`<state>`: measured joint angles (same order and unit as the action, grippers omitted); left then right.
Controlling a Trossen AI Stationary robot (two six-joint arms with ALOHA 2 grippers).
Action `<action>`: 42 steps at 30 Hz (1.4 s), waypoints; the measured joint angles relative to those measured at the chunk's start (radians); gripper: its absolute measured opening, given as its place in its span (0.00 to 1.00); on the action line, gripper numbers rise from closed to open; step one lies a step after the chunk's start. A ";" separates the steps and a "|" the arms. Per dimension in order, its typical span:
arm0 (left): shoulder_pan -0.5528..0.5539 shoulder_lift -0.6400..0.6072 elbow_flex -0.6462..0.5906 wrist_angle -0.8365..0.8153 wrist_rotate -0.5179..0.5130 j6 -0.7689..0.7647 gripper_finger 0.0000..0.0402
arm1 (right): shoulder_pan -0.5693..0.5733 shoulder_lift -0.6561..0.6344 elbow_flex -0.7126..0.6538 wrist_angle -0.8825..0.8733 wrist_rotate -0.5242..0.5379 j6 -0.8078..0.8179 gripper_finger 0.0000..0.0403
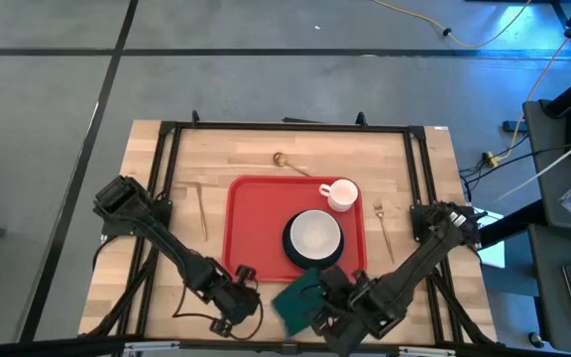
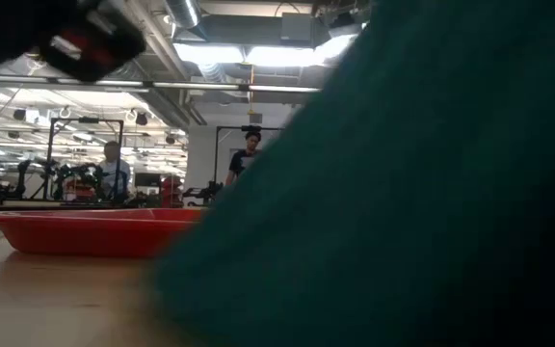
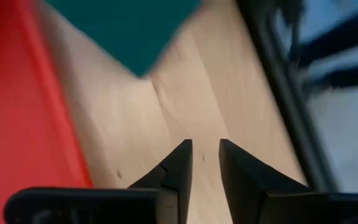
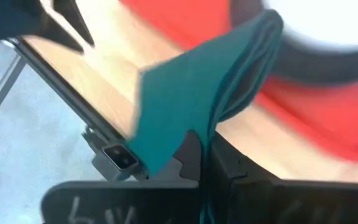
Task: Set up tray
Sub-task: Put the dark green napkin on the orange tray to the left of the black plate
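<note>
The tray (image 1: 248, 223) lies in the middle of the tabletop (image 1: 157, 178). On it sits a plate (image 1: 293, 260) with a bowl (image 1: 314, 234) on top, and a cup (image 1: 341, 194) at the far right corner. A spoon (image 1: 287, 163) lies behind the tray, a knife (image 1: 201, 210) left of it, a fork (image 1: 384, 226) right of it. A cloth (image 1: 298, 296) hangs at the tray's near edge, pinched by the right gripper (image 1: 323, 302). The left gripper (image 1: 249, 295) sits just left of the cloth.

Green cloth (image 1: 295, 296), white bowl (image 1: 314, 235), mug (image 1: 341, 193), spoon (image 1: 287, 163), fork (image 1: 385, 228)
</note>
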<state>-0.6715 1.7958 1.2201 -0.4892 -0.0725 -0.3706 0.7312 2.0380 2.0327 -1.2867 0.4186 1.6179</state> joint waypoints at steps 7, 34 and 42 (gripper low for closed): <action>0.030 -0.150 0.001 0.168 -0.113 -0.111 0.27 | -0.041 -0.024 0.323 -0.250 0.078 -0.126 0.01; 0.524 -0.675 -0.023 0.599 -0.043 -0.298 0.35 | -0.378 -0.263 0.323 -0.162 0.129 -0.995 0.01; 0.757 -0.773 -0.023 0.376 -0.042 -0.358 0.35 | -0.543 -0.371 0.323 0.041 0.125 -1.222 0.01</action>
<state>0.0854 1.0230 1.1976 -0.1136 -0.1148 -0.7288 0.1878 1.6670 2.3561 -1.2453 0.5434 0.3958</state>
